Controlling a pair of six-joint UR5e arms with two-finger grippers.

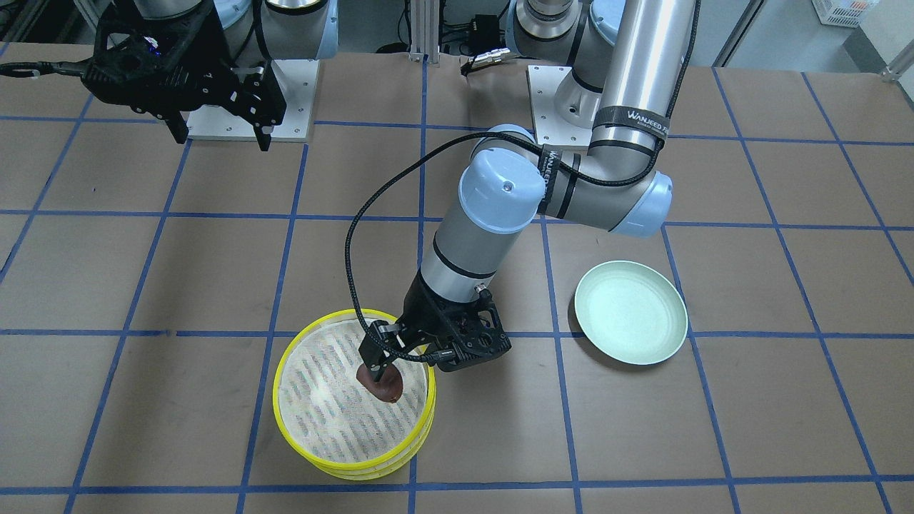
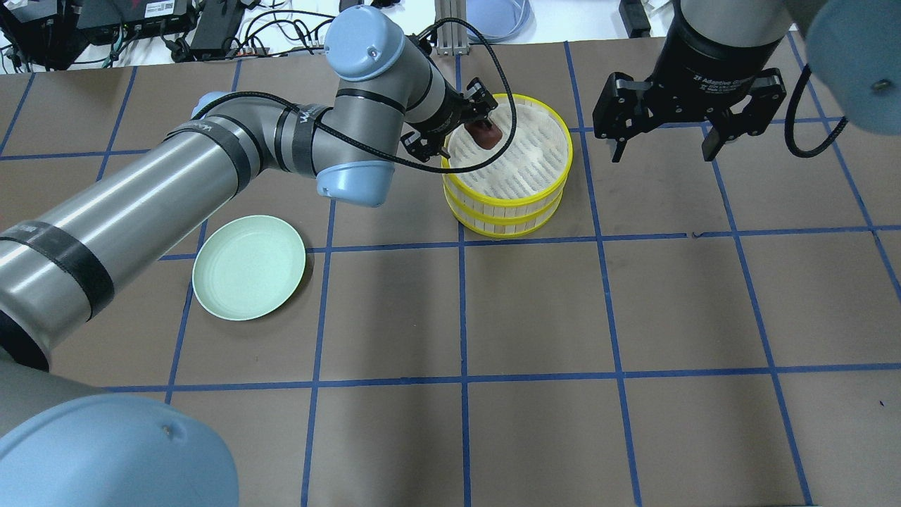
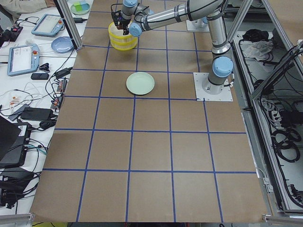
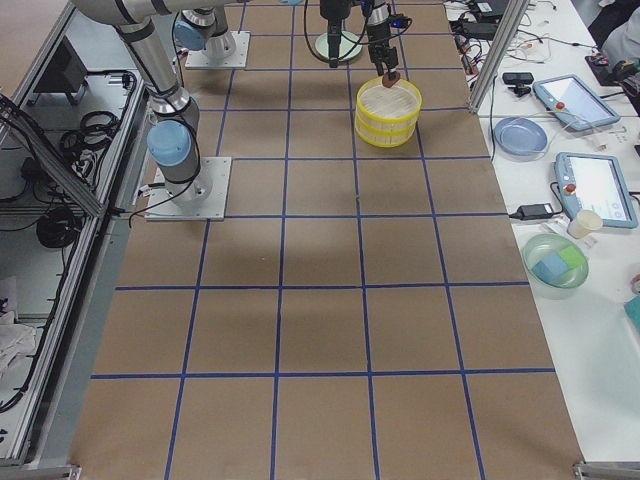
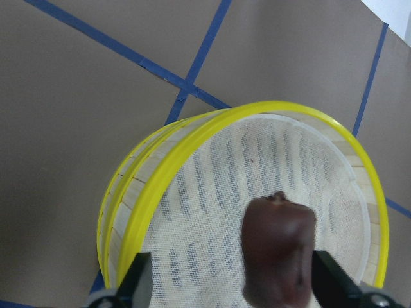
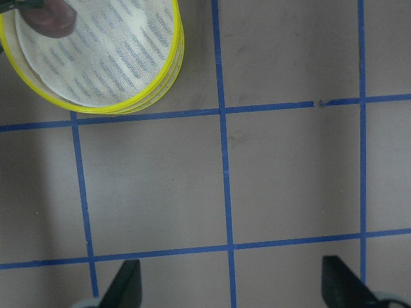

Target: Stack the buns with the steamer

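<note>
On the brown bench [image 2: 535, 317] stand a yellow steamer [image 2: 507, 211] and, well apart, a green plate [image 2: 204, 285]. The left gripper [image 1: 378, 365], jaws spread, hangs over the steamer, the dark bun [image 1: 383, 384] against one finger. The right gripper [image 2: 663, 151] hovers aside, jaws spread.

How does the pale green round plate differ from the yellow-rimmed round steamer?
The pale green round plate is shallow and empty; the yellow-rimmed round steamer is tall and tiered. The plate is plain; the steamer has white mesh lining, with a dark reddish-brown bun over it. Both are round.
</note>
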